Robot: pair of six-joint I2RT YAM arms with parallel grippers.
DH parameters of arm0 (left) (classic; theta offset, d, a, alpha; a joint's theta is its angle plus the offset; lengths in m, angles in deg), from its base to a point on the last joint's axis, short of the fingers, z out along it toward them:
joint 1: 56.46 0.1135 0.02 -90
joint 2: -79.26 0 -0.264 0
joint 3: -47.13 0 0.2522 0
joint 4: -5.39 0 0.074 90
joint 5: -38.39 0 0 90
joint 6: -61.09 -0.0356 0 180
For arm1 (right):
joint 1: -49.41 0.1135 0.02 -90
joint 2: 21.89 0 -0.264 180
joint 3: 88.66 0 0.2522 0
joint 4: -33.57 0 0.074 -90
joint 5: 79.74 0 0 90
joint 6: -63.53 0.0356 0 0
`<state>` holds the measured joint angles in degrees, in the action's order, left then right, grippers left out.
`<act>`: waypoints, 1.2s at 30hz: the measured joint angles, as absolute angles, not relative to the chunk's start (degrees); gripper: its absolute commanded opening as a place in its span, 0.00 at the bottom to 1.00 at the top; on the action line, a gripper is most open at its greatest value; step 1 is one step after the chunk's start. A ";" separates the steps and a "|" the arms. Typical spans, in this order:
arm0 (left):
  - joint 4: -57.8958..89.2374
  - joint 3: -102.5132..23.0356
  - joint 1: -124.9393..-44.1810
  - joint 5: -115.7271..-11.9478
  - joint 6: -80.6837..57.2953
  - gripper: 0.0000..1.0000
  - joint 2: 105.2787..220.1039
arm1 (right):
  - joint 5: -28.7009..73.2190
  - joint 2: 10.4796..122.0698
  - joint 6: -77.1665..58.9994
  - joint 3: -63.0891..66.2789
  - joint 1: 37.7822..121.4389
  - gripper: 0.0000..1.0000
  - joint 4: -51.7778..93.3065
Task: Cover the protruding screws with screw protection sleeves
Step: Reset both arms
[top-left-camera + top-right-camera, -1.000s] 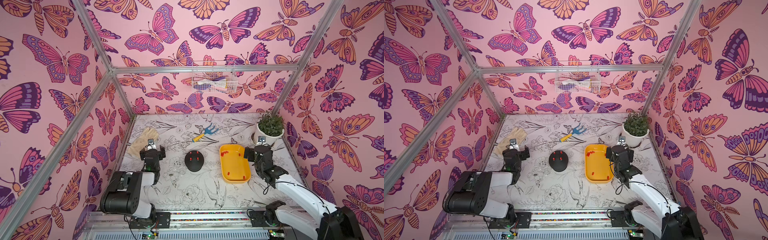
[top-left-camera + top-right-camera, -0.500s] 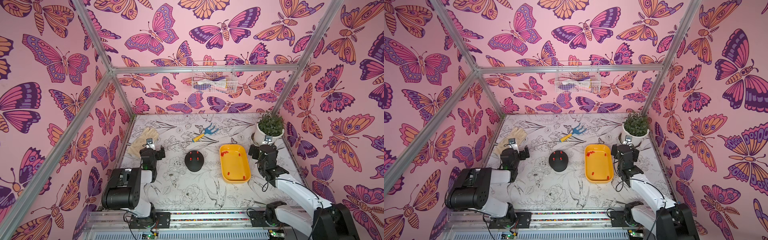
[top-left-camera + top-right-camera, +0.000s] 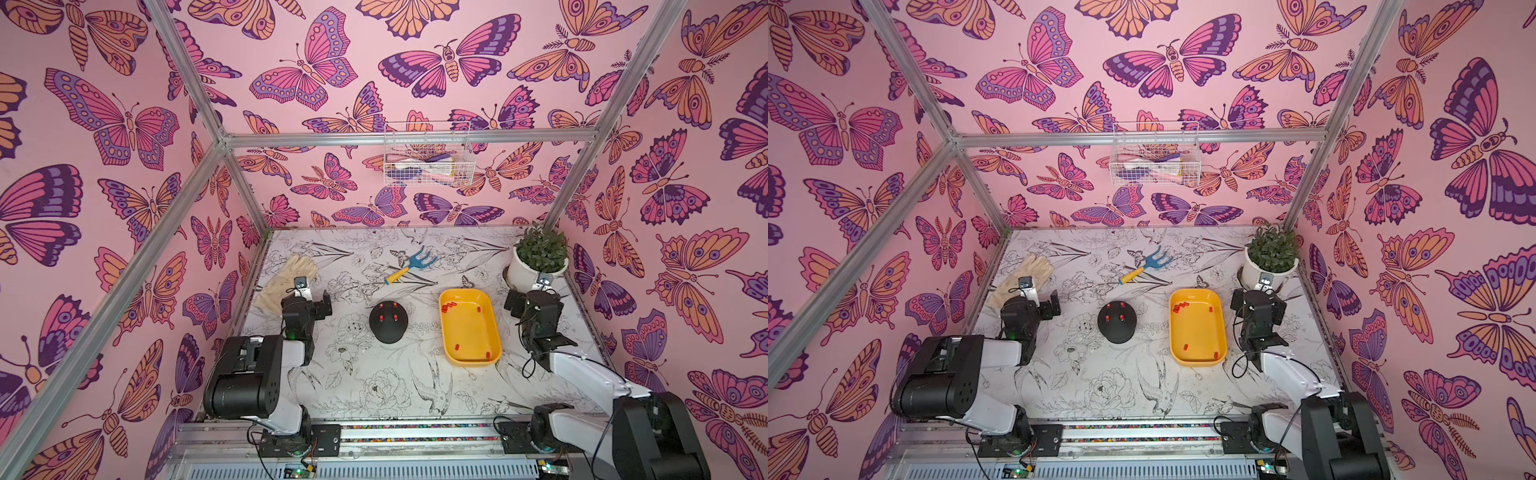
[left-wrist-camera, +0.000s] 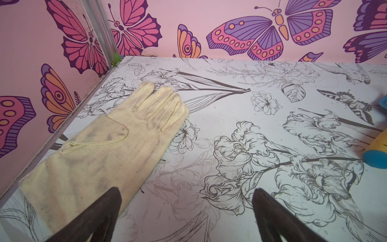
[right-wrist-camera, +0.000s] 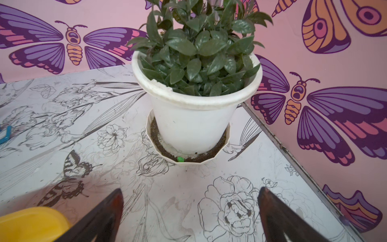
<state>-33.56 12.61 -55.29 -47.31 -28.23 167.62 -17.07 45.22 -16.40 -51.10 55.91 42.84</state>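
Observation:
A black dome (image 3: 387, 328) (image 3: 1117, 330) stands mid-table. The protruding screws on its top show no bare metal: several red screw protection sleeves (image 3: 381, 318) (image 3: 1107, 318) sit there. More sleeves (image 3: 448, 307) (image 3: 1181, 308) lie loose in the yellow tray (image 3: 467, 332) (image 3: 1198, 332), to the right of the dome. My left gripper (image 3: 307, 301) (image 4: 186, 192) is open and empty, left of the dome, beside a glove. My right gripper (image 3: 534, 297) (image 5: 190, 191) is open and empty, right of the tray, facing the plant pot.
A cream glove (image 3: 286, 276) (image 4: 100, 146) lies at the back left by the wall. A blue and yellow hand rake (image 3: 411, 266) lies behind the dome. A potted plant (image 3: 538, 262) (image 5: 192, 117) fills the back right corner. A wire basket (image 3: 428, 160) hangs on the back wall.
My right gripper has swung to the right, from the tray's right edge to the table in front of the plant pot. My left arm has barely moved, its gripper staying by the glove.

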 measured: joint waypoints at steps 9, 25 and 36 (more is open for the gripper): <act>-33.53 12.61 -55.29 -47.36 -28.23 0.99 167.62 | -16.92 53.51 -17.47 -52.24 54.49 1.00 50.99; -33.56 12.61 -55.29 -47.36 -28.23 0.99 167.62 | -11.00 60.22 -18.02 -52.63 51.63 1.00 63.19; -33.53 12.61 -55.29 -47.36 -28.23 0.99 167.62 | -6.73 65.02 -19.46 -54.27 51.41 1.00 69.22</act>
<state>-33.53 12.61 -55.29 -47.36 -28.23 167.62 -6.73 65.02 -19.46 -54.27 51.41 69.22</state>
